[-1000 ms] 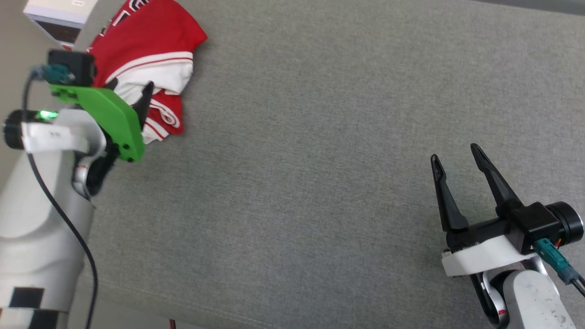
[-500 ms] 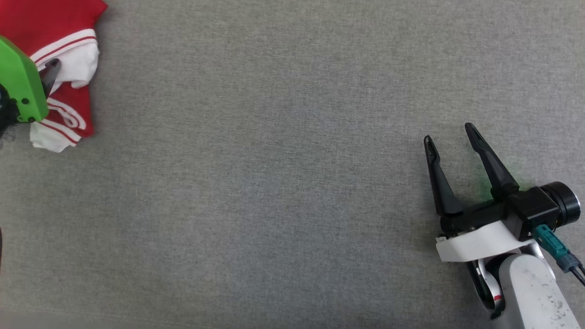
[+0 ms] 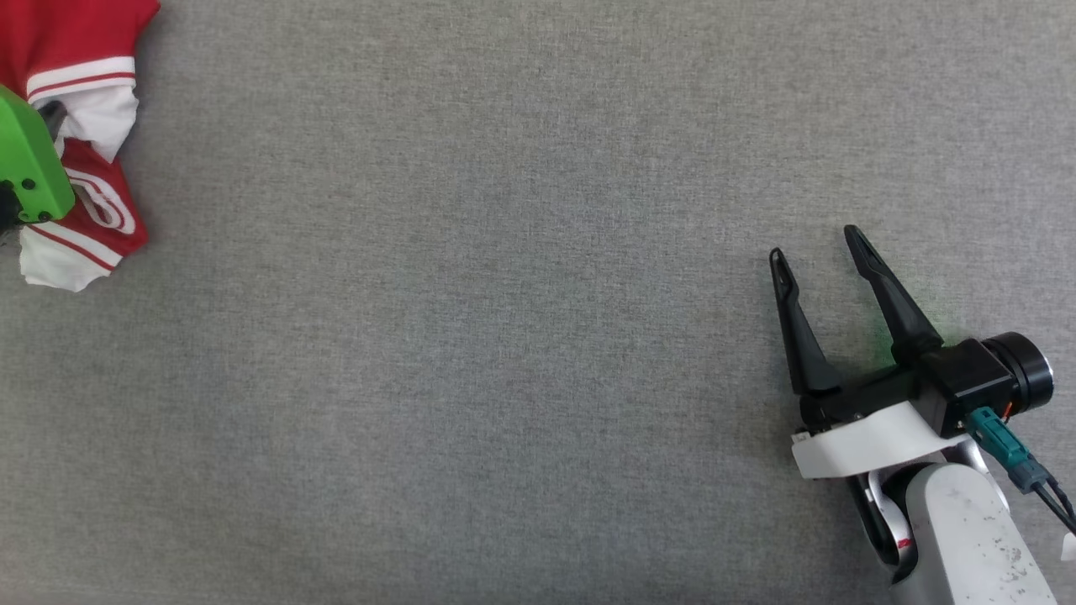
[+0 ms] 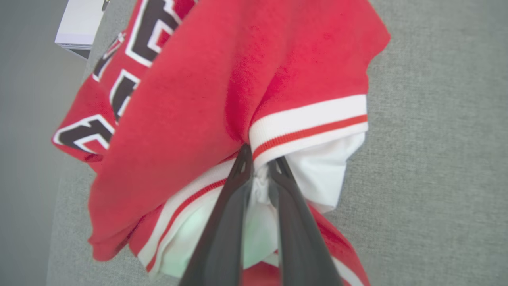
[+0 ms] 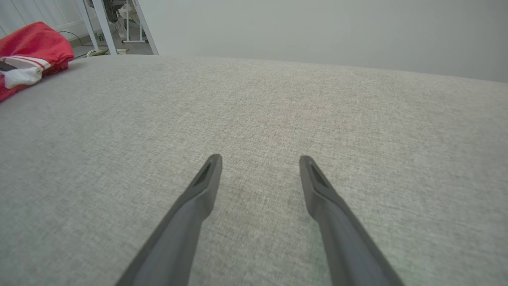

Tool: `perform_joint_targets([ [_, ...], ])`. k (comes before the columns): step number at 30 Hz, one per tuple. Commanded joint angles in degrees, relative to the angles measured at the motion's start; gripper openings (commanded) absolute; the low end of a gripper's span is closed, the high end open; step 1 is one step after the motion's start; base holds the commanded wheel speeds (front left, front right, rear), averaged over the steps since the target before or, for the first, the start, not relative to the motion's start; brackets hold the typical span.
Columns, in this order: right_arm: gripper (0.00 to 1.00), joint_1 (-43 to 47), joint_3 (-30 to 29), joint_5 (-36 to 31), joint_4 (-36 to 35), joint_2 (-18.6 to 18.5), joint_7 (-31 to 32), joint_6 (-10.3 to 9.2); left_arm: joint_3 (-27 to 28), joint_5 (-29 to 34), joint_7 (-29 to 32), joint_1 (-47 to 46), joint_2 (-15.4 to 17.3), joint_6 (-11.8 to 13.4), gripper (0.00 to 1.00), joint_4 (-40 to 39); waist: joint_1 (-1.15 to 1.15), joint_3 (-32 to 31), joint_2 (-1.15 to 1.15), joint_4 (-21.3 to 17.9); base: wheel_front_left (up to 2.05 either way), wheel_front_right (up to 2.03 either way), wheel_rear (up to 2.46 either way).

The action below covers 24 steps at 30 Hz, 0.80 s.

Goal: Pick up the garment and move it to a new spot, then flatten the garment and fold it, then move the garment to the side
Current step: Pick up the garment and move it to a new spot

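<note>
Lettering (image 4: 119, 91) on the garment (image 4: 190, 99) is black, white-outlined, unreadable.

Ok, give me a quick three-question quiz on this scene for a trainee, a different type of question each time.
1. True or false: the left gripper is pinching white cloth of the crumpled red jersey shirt with white striped sleeves between its fingers.
2. Pick one. The right gripper is: A) holding a sleeve; B) open above the bare grey woven fabric surface; C) shut and empty.
3. Short answer: in the head view, at which edge of the picture does the red jersey shirt lie?

Key: 1 true; 2 B; 3 the left edge.
</note>
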Motion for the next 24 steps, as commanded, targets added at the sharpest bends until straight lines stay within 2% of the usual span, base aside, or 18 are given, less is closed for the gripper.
perform_joint_targets([
  [1, 1.00, 0.2, -0.1, 0.0, 0.7, 0.0, -0.1, -0.05, 0.3, -0.2, -1.8, 0.4, -0.3, 0.0, 0.00, -0.4, -0.01, -2.8, -0.01, 0.8, 0.00, 0.00, 0.00],
  [10, 1.00, 3.3, -1.5, 0.8, 3.2, 1.0, -0.1, -0.05, -0.1, 0.1, -11.5, 1.2, -0.3, -0.1, 0.00, -9.3, -0.01, -13.0, -0.01, 1.9, 0.00, 0.00, 0.00],
  [17, 1.00, 5.6, -2.4, 1.5, 4.6, 2.2, -0.1, -0.05, -3.3, 0.2, -13.0, 2.4, -0.8, -0.1, 0.00, -19.1, -0.01, -20.0, -0.01, 0.6, 0.00, 0.00, 0.00],
  [24, 1.00, 7.6, -3.0, 1.8, 5.3, 3.2, -0.1, -0.05, -6.8, 0.6, -12.7, 3.4, -3.5, 0.0, 0.00, -27.0, -0.01, -24.8, -0.01, -3.5, 0.00, 0.00, 0.00],
])
